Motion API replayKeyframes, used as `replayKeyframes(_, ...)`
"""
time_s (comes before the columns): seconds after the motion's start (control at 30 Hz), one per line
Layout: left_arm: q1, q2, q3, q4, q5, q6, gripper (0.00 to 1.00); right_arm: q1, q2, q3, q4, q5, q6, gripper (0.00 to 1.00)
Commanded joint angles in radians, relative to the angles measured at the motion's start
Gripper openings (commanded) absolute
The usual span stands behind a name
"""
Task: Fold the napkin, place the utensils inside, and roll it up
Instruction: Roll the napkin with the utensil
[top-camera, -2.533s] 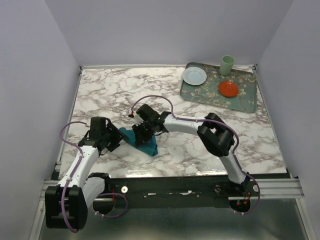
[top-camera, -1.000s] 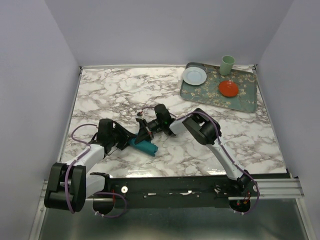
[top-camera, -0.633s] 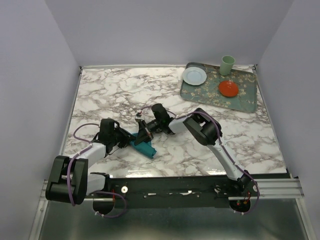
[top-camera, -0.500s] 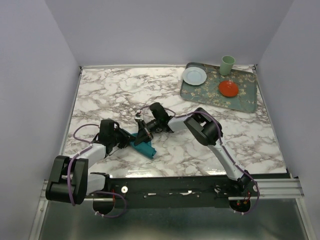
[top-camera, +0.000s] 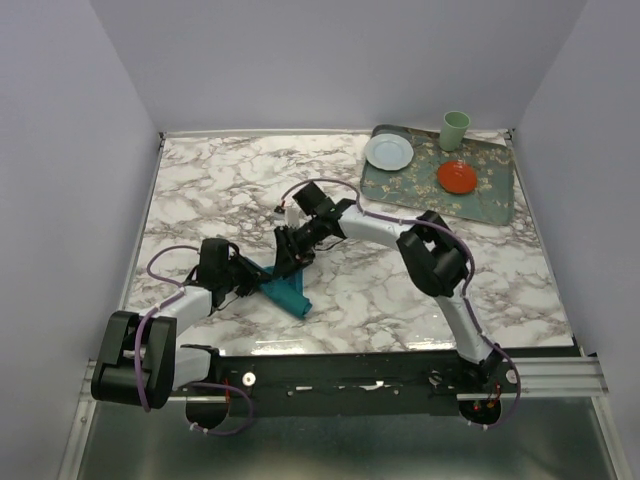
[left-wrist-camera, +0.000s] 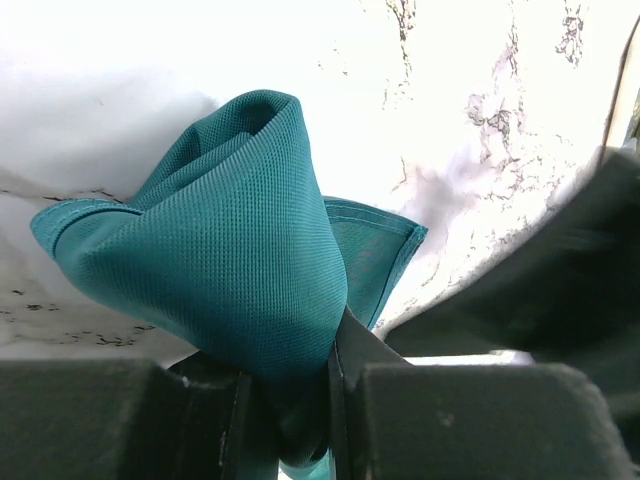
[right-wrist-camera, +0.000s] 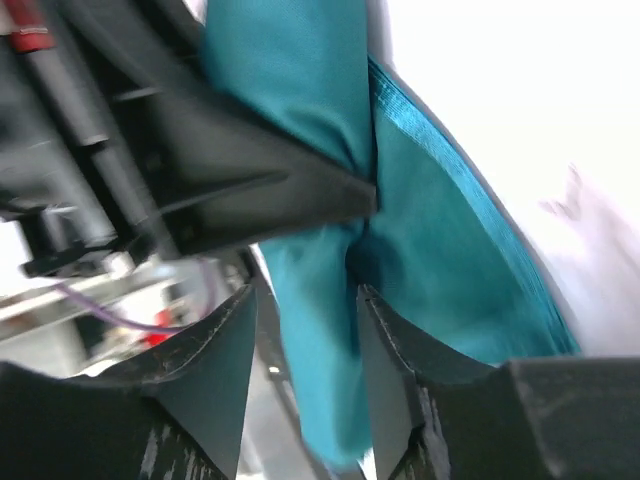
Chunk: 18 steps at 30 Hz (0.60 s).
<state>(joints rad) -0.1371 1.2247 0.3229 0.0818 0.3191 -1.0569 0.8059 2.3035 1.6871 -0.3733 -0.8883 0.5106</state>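
Observation:
The teal napkin (top-camera: 286, 291) lies bunched in a small roll on the marble table near the front left. My left gripper (top-camera: 247, 281) reaches it low from the left and is shut on a thick fold of the napkin (left-wrist-camera: 230, 250), which fills the gap between its fingers (left-wrist-camera: 395, 400). My right gripper (top-camera: 290, 257) hovers just behind the roll, pointing down at it. In the right wrist view the right gripper (right-wrist-camera: 305, 295) is open, and a fold of the napkin (right-wrist-camera: 440, 250) hangs loose between its spread fingers. No utensils are in sight.
A patterned grey-green tray (top-camera: 490, 200) sits at the back right, holding a white plate (top-camera: 388, 151), a red dish (top-camera: 456, 177) and a green cup (top-camera: 455, 130). The right arm's forearm stretches across the middle of the table.
The left gripper has shut on the napkin's left end. The right gripper, shut on the napkin before, has opened, and its wrist has swung up and toward the back.

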Motion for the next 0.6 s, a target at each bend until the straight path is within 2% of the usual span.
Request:
replayKeyframes(0.0, 0.002, 0.013, -0.008, -0.105, -0.064, 0.044, 0.00, 0.021, -0.139, 0.074, -0.315, 0.372, -0.228, 0.55)
replayKeyframes(0.13, 0.002, 0.013, -0.002, -0.125, -0.058, 0.032, 0.00, 0.145, -0.196, 0.118, -0.369, 0.592, -0.308, 0.59)
replayKeyframes(0.17, 0.002, 0.016, 0.002, -0.132, -0.063, 0.028, 0.00, 0.171, -0.205, 0.112, -0.357, 0.683, -0.313, 0.61)
replayKeyframes(0.3, 0.002, 0.024, 0.040, -0.204, -0.074, 0.025, 0.00, 0.246, -0.233, 0.079, -0.297, 0.836, -0.311, 0.62)
replayKeyframes(0.57, 0.002, 0.048, 0.059, -0.249, -0.084, 0.020, 0.00, 0.340, -0.207, 0.040, -0.178, 0.937, -0.323, 0.61)
